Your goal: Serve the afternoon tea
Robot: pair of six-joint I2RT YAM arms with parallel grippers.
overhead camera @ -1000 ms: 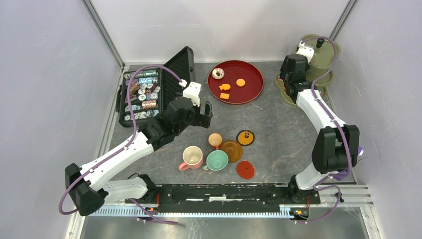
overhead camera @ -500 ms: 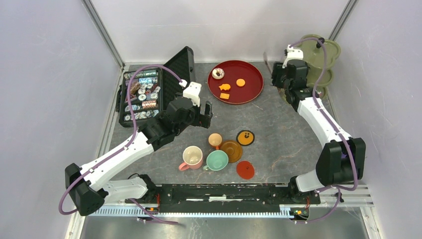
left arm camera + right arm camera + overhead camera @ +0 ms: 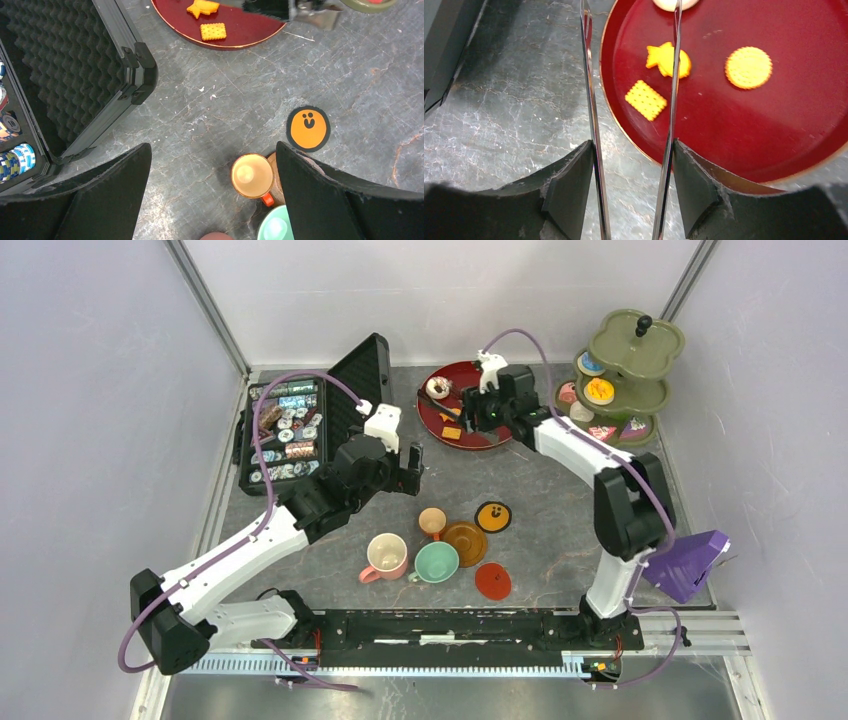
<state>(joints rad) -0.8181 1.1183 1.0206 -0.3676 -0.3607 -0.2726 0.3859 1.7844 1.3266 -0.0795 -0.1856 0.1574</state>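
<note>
My right gripper is shut on thin metal tongs, whose arms stand apart. The tong tips reach over the left part of the red tray, near a fish biscuit, a square biscuit, a round biscuit and a donut. My left gripper is open and empty above the table, just left of the small orange cup. The pink cup, mint cup, brown saucer, orange smiley saucer and red saucer sit at the centre front.
A green tiered stand with several pastries stands at the back right. An open black case of small items lies at the back left, its lid raised. A purple object sits at the right edge.
My right arm has swung left from the green stand to the red tray, carrying the tongs. The left arm has not moved.
</note>
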